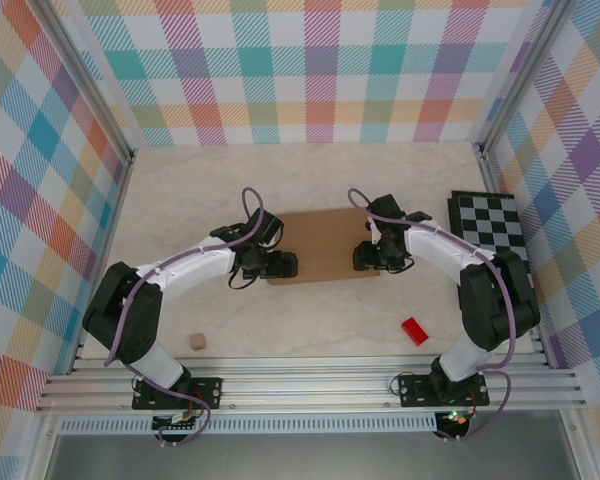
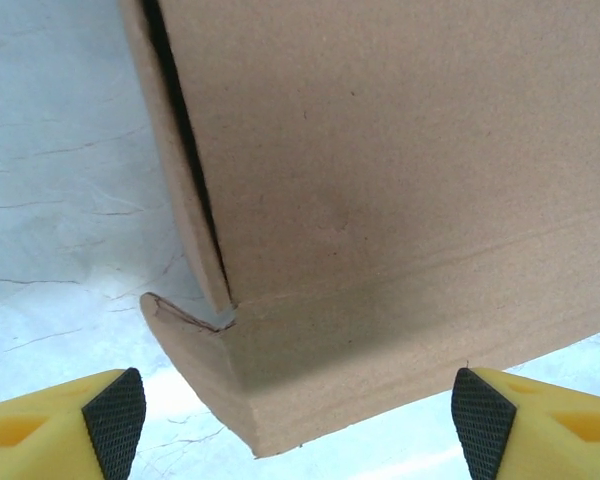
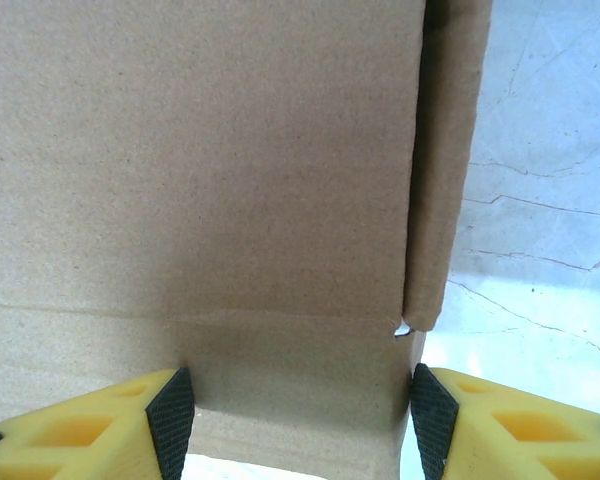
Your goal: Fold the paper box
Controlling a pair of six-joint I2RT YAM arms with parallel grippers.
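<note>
The paper box (image 1: 325, 240) is a brown cardboard piece lying flat in the middle of the table. My left gripper (image 1: 280, 265) is at its near left corner and my right gripper (image 1: 366, 257) at its near right corner. In the left wrist view the box (image 2: 380, 200) shows a folded front wall and a side flap; the left gripper (image 2: 298, 425) stands open, both pads clear of the cardboard. In the right wrist view the right gripper (image 3: 300, 420) is open astride the box's (image 3: 200, 180) front wall, its right pad at the corner edge.
A small red block (image 1: 414, 331) lies near the right arm's base and a tiny tan cube (image 1: 196, 342) near the left arm's base. A black-and-white checkered board (image 1: 488, 222) sits at the right. Plaid walls enclose the pale table (image 1: 180, 190).
</note>
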